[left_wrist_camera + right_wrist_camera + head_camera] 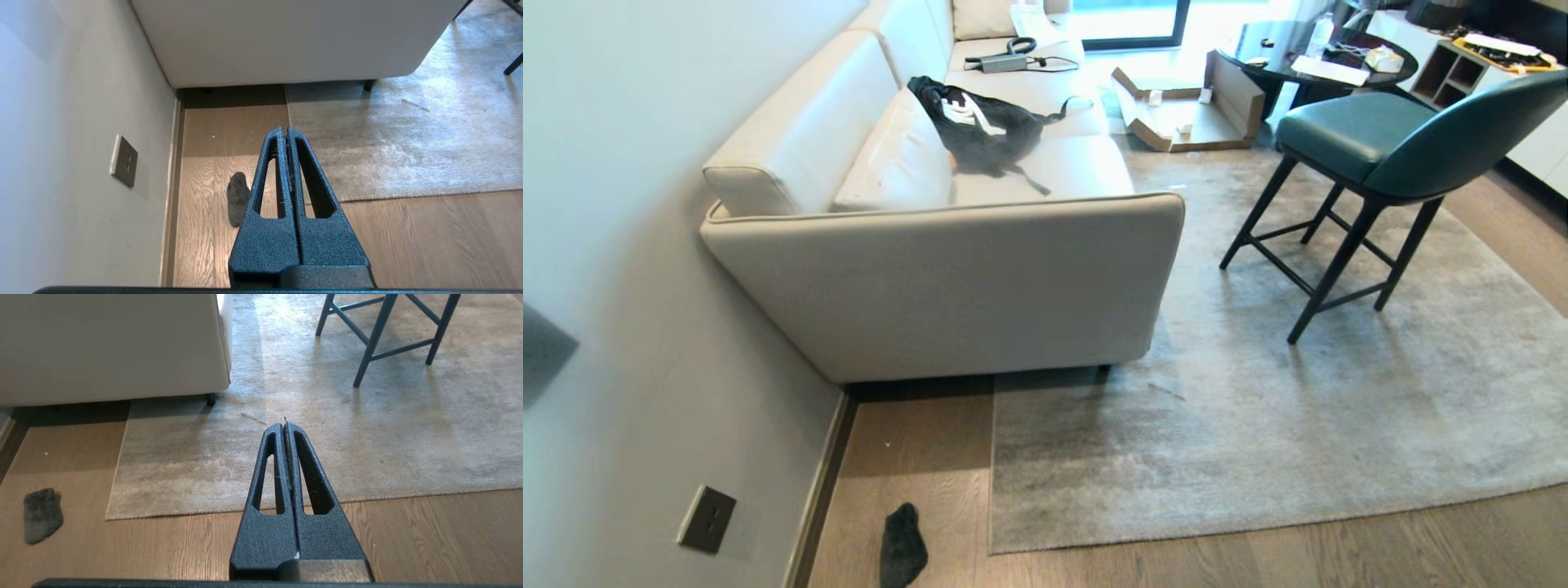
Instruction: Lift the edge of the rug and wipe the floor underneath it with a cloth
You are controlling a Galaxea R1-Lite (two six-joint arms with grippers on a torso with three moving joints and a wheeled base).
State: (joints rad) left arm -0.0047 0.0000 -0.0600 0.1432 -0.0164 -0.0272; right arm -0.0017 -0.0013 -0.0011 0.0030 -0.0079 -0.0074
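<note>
Head view: no arm visible; small dark cloth (903, 545) lies on wood floor (1258, 555) near the wall, just left of the grey rug (1258, 425) corner, long axis running away from the robot. Left wrist view: left end effector (284, 131), jaws pressed together & empty, hangs above the floor w/ cloth (238, 199) close by toward the wall, so left arm looks nearer. Right wrist view: right end effector (284, 425), also closed & empty, sits over the rug's near edge, cloth (42, 514) well apart.
</note>
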